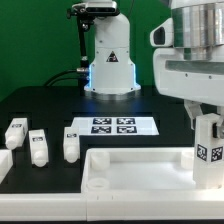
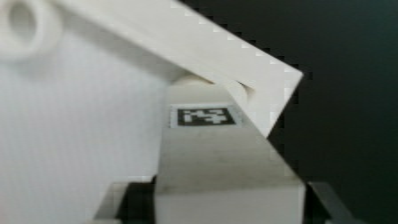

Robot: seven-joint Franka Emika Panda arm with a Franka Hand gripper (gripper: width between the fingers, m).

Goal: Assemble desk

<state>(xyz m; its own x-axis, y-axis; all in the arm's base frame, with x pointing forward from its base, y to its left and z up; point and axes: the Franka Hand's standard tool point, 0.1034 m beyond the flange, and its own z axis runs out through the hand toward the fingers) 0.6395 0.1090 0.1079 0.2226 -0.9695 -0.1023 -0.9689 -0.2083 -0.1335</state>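
The desk top [image 1: 140, 172], a white rimmed tray, lies at the front of the black table. My gripper [image 1: 205, 122] is at the exterior view's right, shut on a white leg block [image 1: 208, 152] that stands upright at the top's right end. In the wrist view the leg block [image 2: 222, 160] fills the gap between my two dark fingers [image 2: 139, 200]. Its tag [image 2: 205, 115] faces the camera, and its far end meets a corner of the desk top [image 2: 107, 110]. Whether the leg sits in a socket is hidden.
Three loose leg blocks [image 1: 15, 132], [image 1: 38, 147], [image 1: 70, 143] lie at the exterior view's left, with another white piece [image 1: 4, 160] at the edge. The marker board [image 1: 113, 127] lies behind the desk top. The robot base [image 1: 110, 60] stands at the back.
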